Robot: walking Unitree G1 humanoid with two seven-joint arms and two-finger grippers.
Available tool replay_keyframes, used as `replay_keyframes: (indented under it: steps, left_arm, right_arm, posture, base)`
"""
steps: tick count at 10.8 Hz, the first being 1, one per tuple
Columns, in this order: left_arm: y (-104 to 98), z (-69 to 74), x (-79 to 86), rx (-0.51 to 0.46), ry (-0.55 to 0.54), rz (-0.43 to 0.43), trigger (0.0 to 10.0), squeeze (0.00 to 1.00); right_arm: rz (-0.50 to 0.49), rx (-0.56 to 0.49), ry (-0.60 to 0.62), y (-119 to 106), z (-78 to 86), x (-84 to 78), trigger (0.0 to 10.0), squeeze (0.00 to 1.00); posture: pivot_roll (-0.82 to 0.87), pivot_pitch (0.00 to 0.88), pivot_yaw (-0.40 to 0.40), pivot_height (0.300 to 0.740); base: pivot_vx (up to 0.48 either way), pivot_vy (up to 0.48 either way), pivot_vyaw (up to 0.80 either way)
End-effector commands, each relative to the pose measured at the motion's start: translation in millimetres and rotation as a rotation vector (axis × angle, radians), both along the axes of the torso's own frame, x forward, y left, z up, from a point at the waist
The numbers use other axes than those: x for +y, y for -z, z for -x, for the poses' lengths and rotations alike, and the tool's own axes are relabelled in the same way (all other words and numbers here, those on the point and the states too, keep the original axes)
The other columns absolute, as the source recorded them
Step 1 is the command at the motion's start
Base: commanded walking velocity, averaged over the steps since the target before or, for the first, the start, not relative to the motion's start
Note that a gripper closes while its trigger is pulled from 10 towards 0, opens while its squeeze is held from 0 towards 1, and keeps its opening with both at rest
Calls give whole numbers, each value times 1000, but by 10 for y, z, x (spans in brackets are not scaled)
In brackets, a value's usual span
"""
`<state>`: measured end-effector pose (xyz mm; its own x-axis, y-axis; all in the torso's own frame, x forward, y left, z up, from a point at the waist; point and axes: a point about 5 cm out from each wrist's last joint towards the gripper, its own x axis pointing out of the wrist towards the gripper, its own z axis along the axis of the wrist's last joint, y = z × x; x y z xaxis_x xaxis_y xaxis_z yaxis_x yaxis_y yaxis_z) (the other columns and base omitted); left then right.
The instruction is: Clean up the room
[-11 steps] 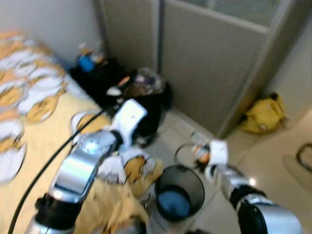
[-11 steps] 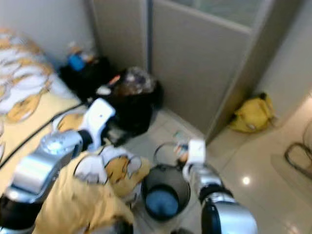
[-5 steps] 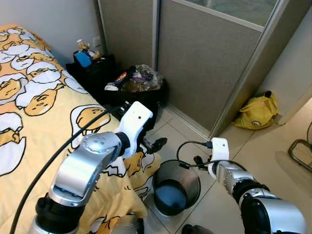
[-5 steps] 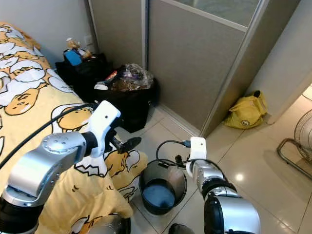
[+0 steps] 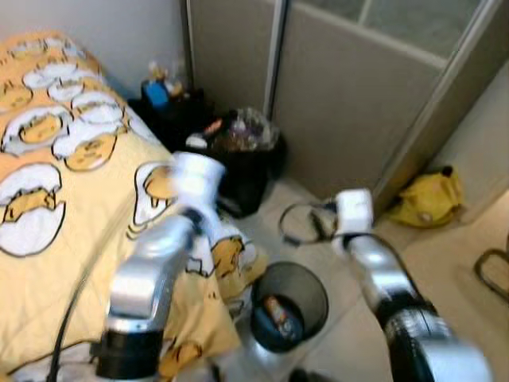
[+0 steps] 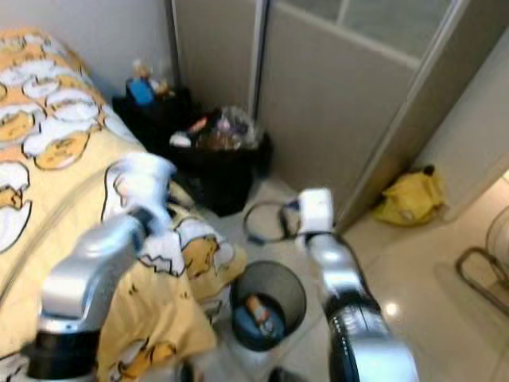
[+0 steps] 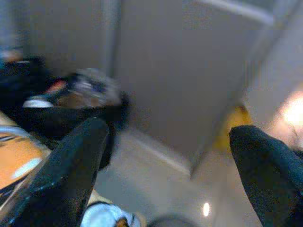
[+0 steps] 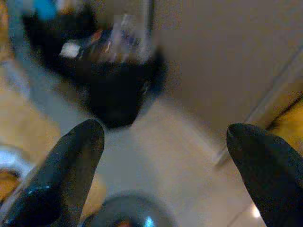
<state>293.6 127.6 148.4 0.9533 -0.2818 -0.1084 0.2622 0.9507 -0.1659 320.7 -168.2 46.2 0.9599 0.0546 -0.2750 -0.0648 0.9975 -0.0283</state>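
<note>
Through the left wrist view I see the left gripper [image 7: 168, 175] with its two black fingers [image 7: 71, 165] spread wide and nothing between them. Through the right wrist view the right gripper [image 8: 163, 175] shows the same state: its fingers [image 8: 66, 165] stand far apart and hold nothing. Both wrist views are blurred.

In the head views I place the left arm's white wrist housing [image 5: 195, 177] in the centre left of the frame, above the hanging edge of the yellow bedspread printed with white egg figures [image 5: 56, 199]. The right arm's white wrist housing [image 5: 353, 212] sits centre right, with a loop of black cable [image 5: 296, 223] just beside it, above the pale tiled floor [image 5: 453, 270].

Between the two arms, in the lower centre, stands the round black mesh wastebasket [image 5: 290, 305]. Inside it, on a blue lining, lies a small orange and white item [image 5: 277, 310]; blur keeps me from telling what it is.

Further out, in the upper centre, a black open bin heaped with mixed rubbish and clear wrapping [image 5: 238, 155] stands against a grey sliding door panel [image 5: 350, 103]. To its left, a low black stand [image 5: 171, 115] carries a blue object [image 5: 156, 92]. A crumpled yellow bag [image 5: 425, 199] lies on the floor at the right, at the foot of the door frame.
</note>
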Motion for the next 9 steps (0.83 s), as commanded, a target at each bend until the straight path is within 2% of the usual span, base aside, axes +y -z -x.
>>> replay_keyframes:
  steps: [1, 2, 3, 4, 5, 6, 7, 9]
  left_arm:
    - [202, 24, 123, 4, -101, 1, 10000, 0]
    - [317, 20, 152, -3, -125, -61, 10000, 0]
    - [375, -13, 194, -3, -172, 12, 10000, 0]
    - [353, -102, 133, -44, -189, -28, 10000, 0]
    - [357, -174, 49, -77, -168, -81, 10000, 0]
    - [404, -199, 58, -62, -185, -105, 10000, 0]
    - [498, -174, 116, -31, -218, -148, 10000, 0]
    - [615, -104, 124, -12, -230, -250, 10000, 0]
  right_arm:
    - [28, -119, 25, -157, 44, -78, 10000, 0]
    - [28, -183, 43, -212, 105, -134, 10000, 0]
    - [9, -190, 63, -187, 169, -216, 10000, 0]
    - [25, -185, 43, -189, 167, -268, 10000, 0]
    - [12, -182, 75, -237, 117, -294, 10000, 0]
    - [-12, -185, 109, -251, 93, -310, 10000, 0]
    - [-29, -178, 96, -220, 110, -265, 10000, 0]
    - [-51, -104, 59, -62, 162, -216, 10000, 0]
  posture:
    - [130, 0, -68, 740]
    - [137, 0, -98, 740]
    - [132, 0, -114, 740]
    - [124, 0, -99, 740]
    - [113, 0, -78, 740]
    - [113, 0, -70, 740]
    - [110, 0, -65, 740]
    - [115, 0, -69, 740]
  base:
    - [0, 0, 644]
    - [0, 0, 619]
    - [0, 0, 569]
    - [-375, 304, 563]
    - [0, 0, 575]
    - [0, 0, 569]
    - [0, 0, 569]
    - [0, 0, 569]
